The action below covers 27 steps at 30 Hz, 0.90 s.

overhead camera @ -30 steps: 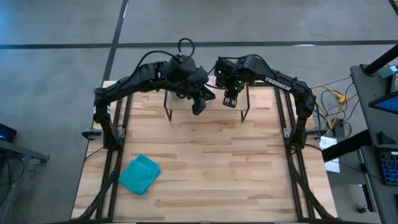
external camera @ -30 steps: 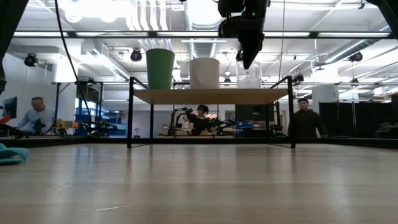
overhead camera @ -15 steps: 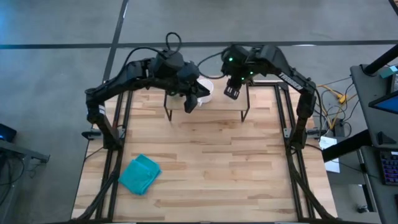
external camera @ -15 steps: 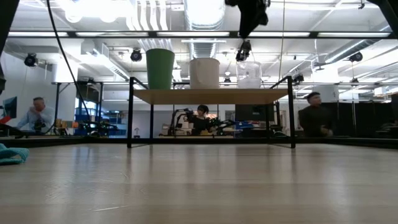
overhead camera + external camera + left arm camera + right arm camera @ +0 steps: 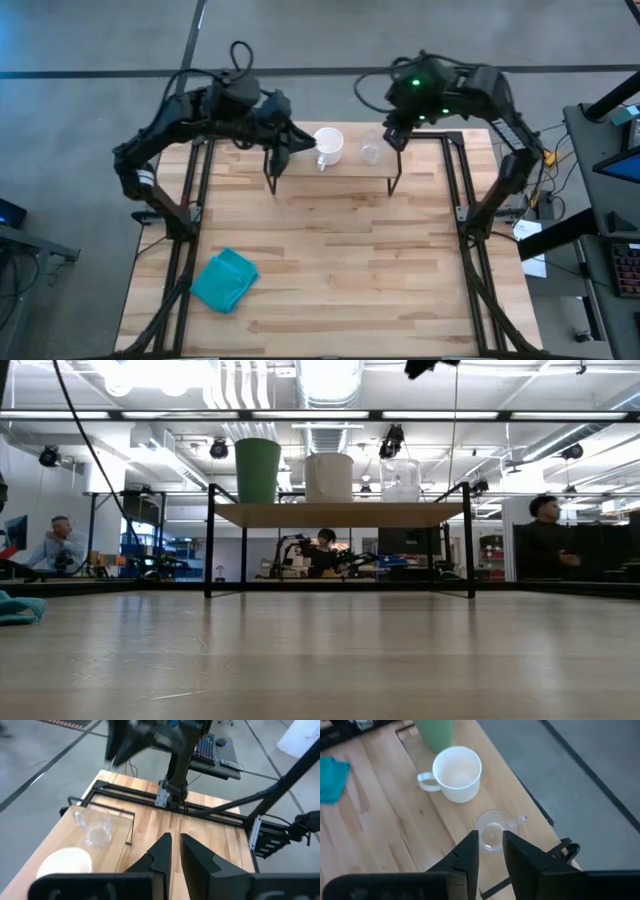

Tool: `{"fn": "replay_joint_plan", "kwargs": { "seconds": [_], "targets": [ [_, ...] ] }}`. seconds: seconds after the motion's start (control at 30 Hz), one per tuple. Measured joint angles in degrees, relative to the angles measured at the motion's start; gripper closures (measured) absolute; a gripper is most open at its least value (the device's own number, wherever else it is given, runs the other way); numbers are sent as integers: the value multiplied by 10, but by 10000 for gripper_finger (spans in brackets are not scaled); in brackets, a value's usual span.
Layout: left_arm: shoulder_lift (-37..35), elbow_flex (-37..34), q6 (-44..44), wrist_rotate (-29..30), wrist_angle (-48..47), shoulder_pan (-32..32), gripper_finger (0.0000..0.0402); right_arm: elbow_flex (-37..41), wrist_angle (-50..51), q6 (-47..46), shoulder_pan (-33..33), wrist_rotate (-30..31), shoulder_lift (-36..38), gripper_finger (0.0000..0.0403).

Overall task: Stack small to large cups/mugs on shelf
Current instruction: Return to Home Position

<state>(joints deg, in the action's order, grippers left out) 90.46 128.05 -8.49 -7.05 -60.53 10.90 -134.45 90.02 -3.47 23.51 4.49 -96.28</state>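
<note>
Three vessels stand in a row on the shelf [image 5: 338, 513]: the green cup [image 5: 257, 470], the white handled mug [image 5: 329, 477] and the clear glass [image 5: 400, 480], each upright on its base. From above, the mug [image 5: 328, 145] and glass [image 5: 372, 152] show; my left arm hides the green cup. My left gripper [image 5: 175, 840] is shut and hovers over the shelf's left end [image 5: 280, 158]. My right gripper [image 5: 490, 837] hangs above the glass [image 5: 495, 830] at the shelf's far right [image 5: 393, 133], fingers a narrow gap apart, touching nothing.
A teal folded cloth [image 5: 225, 280] lies on the table's near left part. The shelf's thin black legs [image 5: 209, 540] stand at the far middle of the wooden table [image 5: 340, 260]. People stand in the room behind the table [image 5: 545, 550].
Both arms have drawn back from the shelf and risen: the left toward the table's far left, uncovering the mug from above, the right toward the far right and up, almost out of the low view. The three vessels have stayed in place.
</note>
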Motion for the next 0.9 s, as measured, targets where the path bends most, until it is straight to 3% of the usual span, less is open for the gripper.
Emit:
{"fn": "replay_joint_plan", "kwargs": {
  "seconds": [0.5, 0.67, 0.9],
  "targets": [
    [-53, 0, -11, 0, -164, 0, 378, 1, 0, -38, 0, -1, 152, 322],
    [-58, -2, -92, 14, -167, 0, 378, 6, 0, -70, 0, -1, 202, 326],
    [-85, -9, -115, 46, -162, 0, 378, 59, 0, -77, 0, -1, 277, 319]
  ]
}}
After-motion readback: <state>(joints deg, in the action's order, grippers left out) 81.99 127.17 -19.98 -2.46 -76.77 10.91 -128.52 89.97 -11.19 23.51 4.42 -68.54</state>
